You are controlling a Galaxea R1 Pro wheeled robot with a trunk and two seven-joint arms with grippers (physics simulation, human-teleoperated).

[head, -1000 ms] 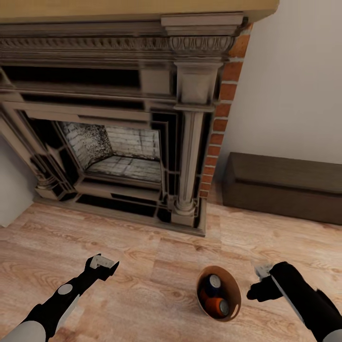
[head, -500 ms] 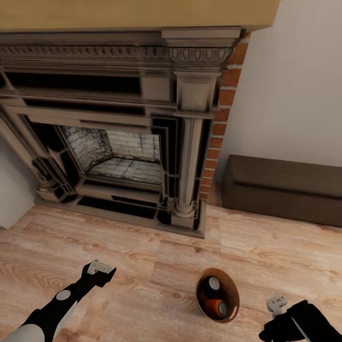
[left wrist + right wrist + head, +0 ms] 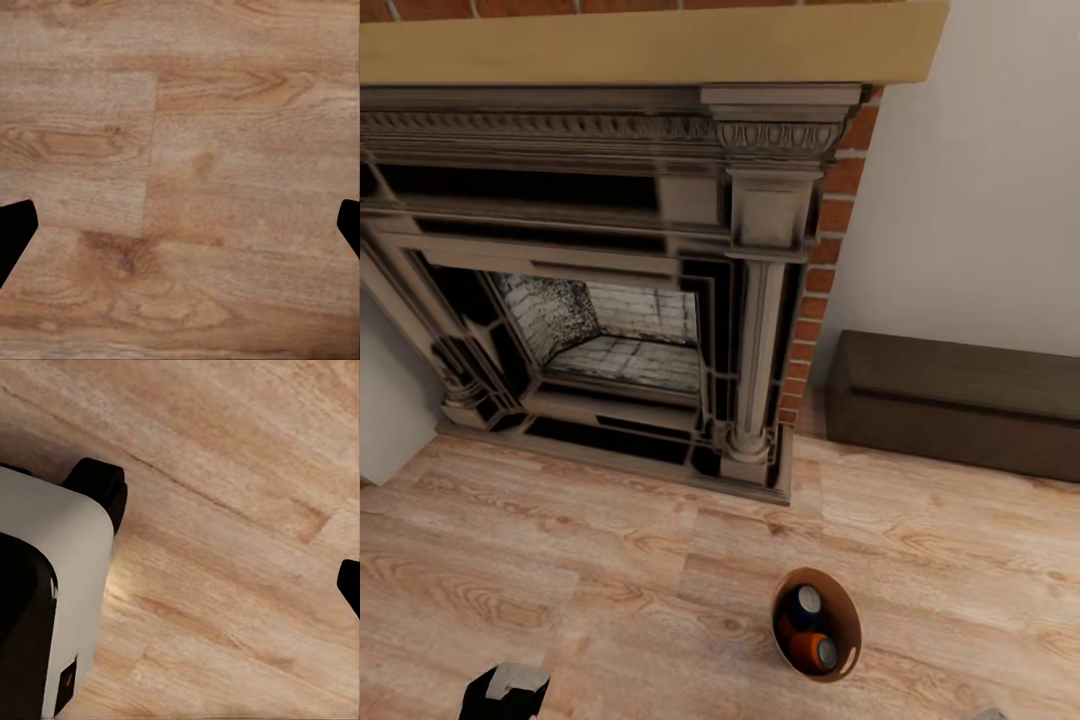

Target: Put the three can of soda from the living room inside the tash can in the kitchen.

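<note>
One trash can (image 3: 838, 606) sits on the wood floor (image 3: 610, 560) in front of the fireplace (image 3: 610, 300), near its right post. It is a small round bucket, brown inside. Two soda cans can be counted in it: a blue one (image 3: 806, 603) with a silvery top and an orange one (image 3: 816, 650) just beside it, touching. A third can may be under them, but I cannot tell. One long dark low cabinet (image 3: 960, 400) stands against the wall to the right of the fireplace. The left tool (image 3: 510, 688) peeks in at the bottom edge of the head view. In the left wrist view its two black tips (image 3: 15, 229) are far apart, spread wide over bare floor. In the right wrist view one black tip (image 3: 349, 581) of the right tool shows at the edge, above the floor and next to the robot's white and black base (image 3: 52, 607); I cannot tell if that tool is spread or pressed together. A second ago both arms reached out on each side of the bucket; now they have pulled back low. The bucket and cans have stayed put.
</note>
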